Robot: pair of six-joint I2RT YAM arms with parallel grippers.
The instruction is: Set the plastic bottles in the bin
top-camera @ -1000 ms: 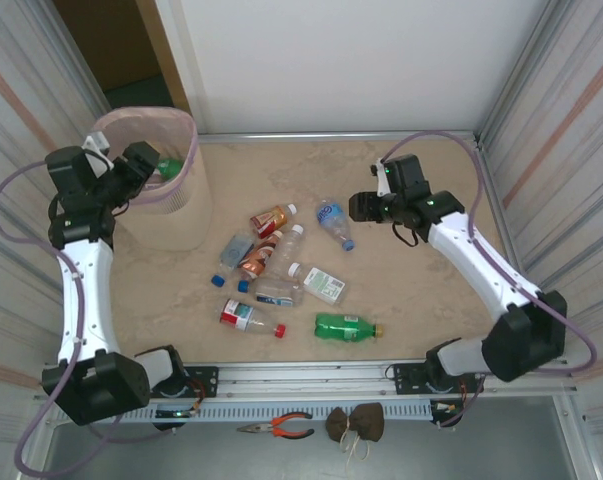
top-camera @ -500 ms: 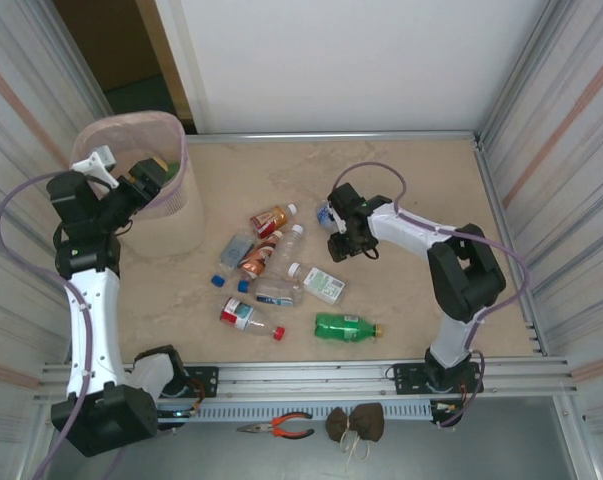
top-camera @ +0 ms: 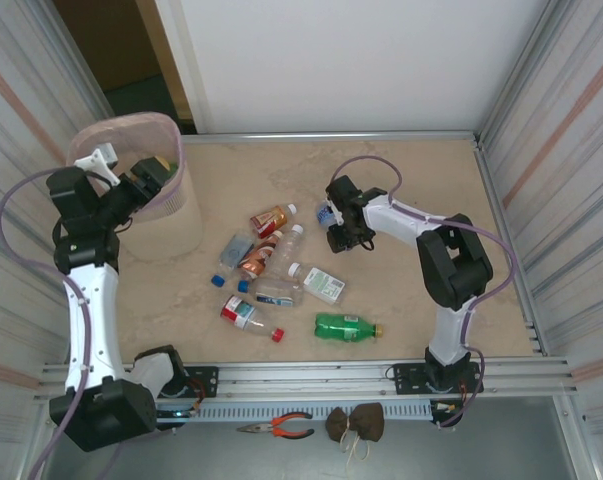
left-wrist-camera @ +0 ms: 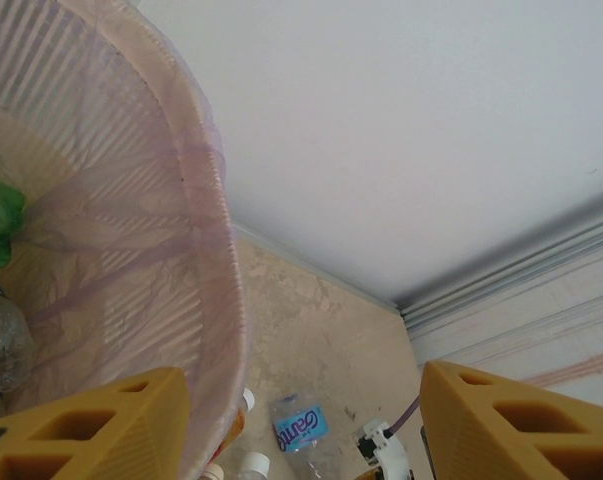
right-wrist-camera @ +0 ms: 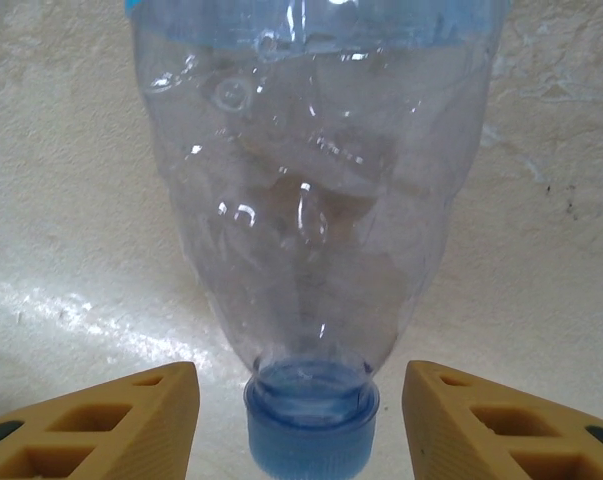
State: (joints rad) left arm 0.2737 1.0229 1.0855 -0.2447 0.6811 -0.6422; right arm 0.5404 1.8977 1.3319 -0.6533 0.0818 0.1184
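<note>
Plastic bottles lie on the counter; my right end effector straddles one's blue cap, fingers apart. I'd close squarely on the neck. Left end effector gapes empty at the bin.

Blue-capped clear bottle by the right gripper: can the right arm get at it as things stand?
Probably yes. The right gripper sits over the blue-capped bottle, one finger on each side of its cap with a gap on both sides and nothing between. The bottle lies free on the table.
</note>
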